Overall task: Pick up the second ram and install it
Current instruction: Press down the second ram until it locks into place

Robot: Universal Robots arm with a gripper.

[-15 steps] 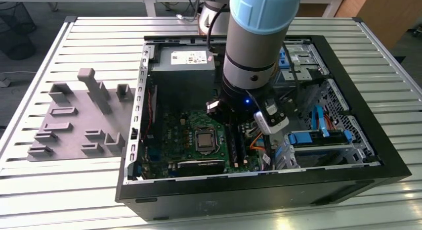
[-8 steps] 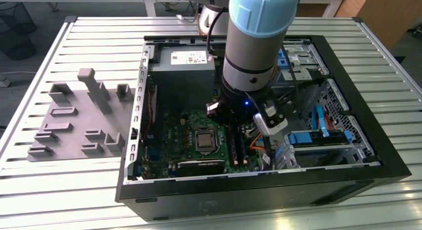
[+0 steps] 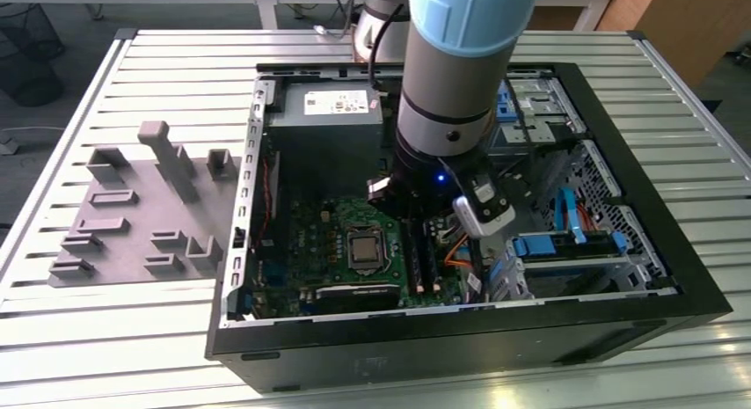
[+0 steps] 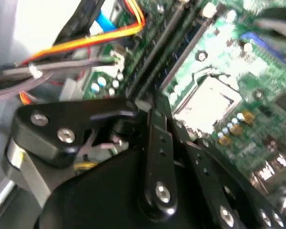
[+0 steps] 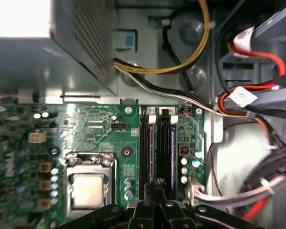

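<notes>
My gripper [image 3: 411, 222] is down inside the open computer case [image 3: 657, 251], just over the long black memory slots [image 3: 423, 261] beside the processor socket [image 3: 366, 248]. In both wrist views its fingertips [image 5: 157, 191] [image 4: 155, 107] meet in a narrow point in line with the slots [image 5: 157, 152], so the gripper looks shut. A thin dark strip runs from the tips along the slots. I cannot tell it apart from them as the second ram, nor whether the tips touch it.
Orange, red and grey cables [image 5: 248, 102] hang close beside the slots. The power supply [image 3: 323, 119] sits in the case's far left corner and blue drive latches [image 3: 551, 246] stand on the exterior view's right. A grey holder tray [image 3: 141, 207] lies outside the case on the left.
</notes>
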